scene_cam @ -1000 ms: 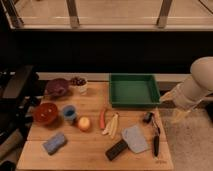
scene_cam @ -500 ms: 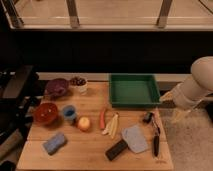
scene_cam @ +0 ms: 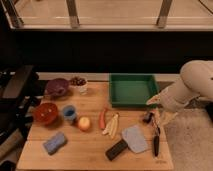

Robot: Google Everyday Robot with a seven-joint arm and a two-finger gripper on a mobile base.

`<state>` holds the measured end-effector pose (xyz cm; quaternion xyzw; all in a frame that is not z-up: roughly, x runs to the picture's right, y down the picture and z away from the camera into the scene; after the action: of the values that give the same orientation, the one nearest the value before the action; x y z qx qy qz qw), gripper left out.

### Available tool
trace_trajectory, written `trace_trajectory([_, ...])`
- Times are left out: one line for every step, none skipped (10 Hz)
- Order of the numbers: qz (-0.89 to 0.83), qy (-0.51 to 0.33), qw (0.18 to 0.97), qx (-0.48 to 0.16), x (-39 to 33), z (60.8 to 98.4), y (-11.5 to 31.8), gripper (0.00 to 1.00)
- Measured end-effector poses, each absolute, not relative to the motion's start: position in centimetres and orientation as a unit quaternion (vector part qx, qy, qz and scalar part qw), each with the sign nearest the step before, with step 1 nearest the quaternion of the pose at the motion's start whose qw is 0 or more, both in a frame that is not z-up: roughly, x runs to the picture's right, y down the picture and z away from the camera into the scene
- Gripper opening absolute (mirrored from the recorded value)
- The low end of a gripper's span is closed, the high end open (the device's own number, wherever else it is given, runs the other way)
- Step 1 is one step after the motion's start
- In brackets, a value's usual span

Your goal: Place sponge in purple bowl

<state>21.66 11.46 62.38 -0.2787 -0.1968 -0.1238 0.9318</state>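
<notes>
The light-blue sponge point(scene_cam: 55, 142) lies flat near the front left corner of the wooden table point(scene_cam: 90, 152). The dark purple bowl point(scene_cam: 57, 87) stands at the back left, well apart from the sponge. My gripper point(scene_cam: 163, 113) hangs at the end of the white arm point(scene_cam: 192, 85) over the table's right edge, just off the front right corner of the green tray. It is far from both the sponge and the bowl, and nothing shows in it.
A red-orange bowl point(scene_cam: 46, 112) and a small blue cup point(scene_cam: 69, 113) stand between sponge and purple bowl. A white cup of dark fruit point(scene_cam: 78, 82), a green tray point(scene_cam: 132, 90), a round fruit point(scene_cam: 84, 123), a cleaver point(scene_cam: 127, 141) and a dark-handled tool point(scene_cam: 156, 142) are also on the table.
</notes>
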Motion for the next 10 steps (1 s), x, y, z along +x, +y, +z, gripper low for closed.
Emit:
trace_trajectory([-0.13,-0.212,0.927,-0.281,20.0,63.0,12.2,0.66])
trace_trajectory([-0.132,-0.226,0.922,-0.286,18.4,63.8,12.9,0.66])
trace_trajectory([-0.13,-0.24,0.917,-0.292,16.6,64.6,13.7,0.66])
trace_trajectory([-0.129,-0.253,0.911,-0.298,14.9,65.2,14.3,0.66])
trace_trajectory([-0.129,-0.267,0.904,-0.307,12.7,65.8,15.1,0.66])
trace_trajectory([-0.129,-0.281,0.897,-0.315,10.8,66.2,15.9,0.66])
trace_trajectory([-0.132,-0.294,0.889,-0.325,8.8,66.5,16.6,0.66])
trace_trajectory([-0.139,-0.306,0.881,-0.333,7.2,66.7,17.2,0.66])
trace_trajectory([-0.138,-0.306,0.881,-0.334,7.2,66.7,17.3,0.66])
trace_trajectory([-0.138,-0.305,0.881,-0.335,7.3,66.7,17.3,0.66])
